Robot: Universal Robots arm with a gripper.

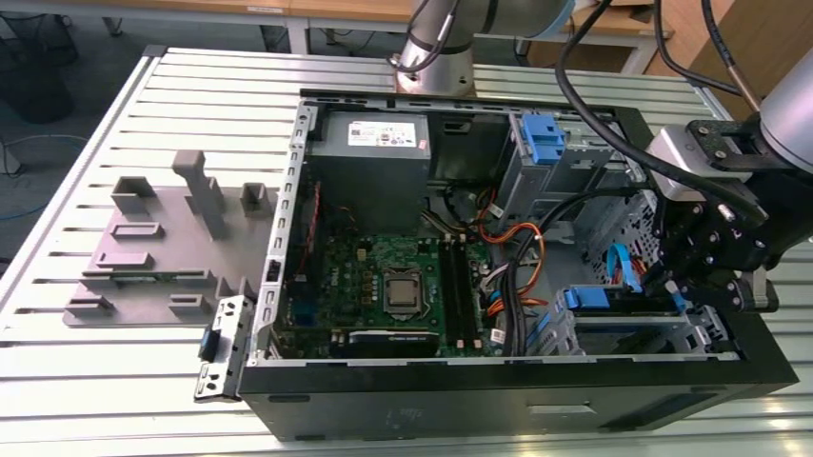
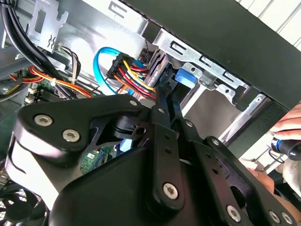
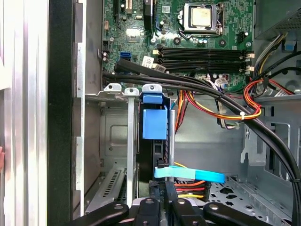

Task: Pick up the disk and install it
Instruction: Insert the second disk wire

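The disk (image 3: pixel 154 123) stands on edge in the metal drive cage (image 3: pixel 115 141) at the case's front corner. It shows as a thin dark slab with a blue carrier tab at its far end. In the exterior view its blue tab and grey body (image 1: pixel 592 298) sit in the cage at the lower right, under my gripper (image 1: pixel 679 290). My black gripper (image 3: pixel 163 203) reaches in from the disk's near end, and its two fingers (image 2: pixel 160 101) lie close together at that end, shut on each other. The blue tab (image 2: pixel 186 76) shows just past the fingertips.
A light-blue data cable (image 3: pixel 188 174) and red-yellow-black power wires (image 2: pixel 134 70) cross close to the disk. Thick black cables (image 3: pixel 197 89) run over the motherboard (image 1: pixel 381 276). A blue bracket (image 1: pixel 543 138) sits on the upper cage. A person's hand (image 2: pixel 287 126) is outside the case wall.
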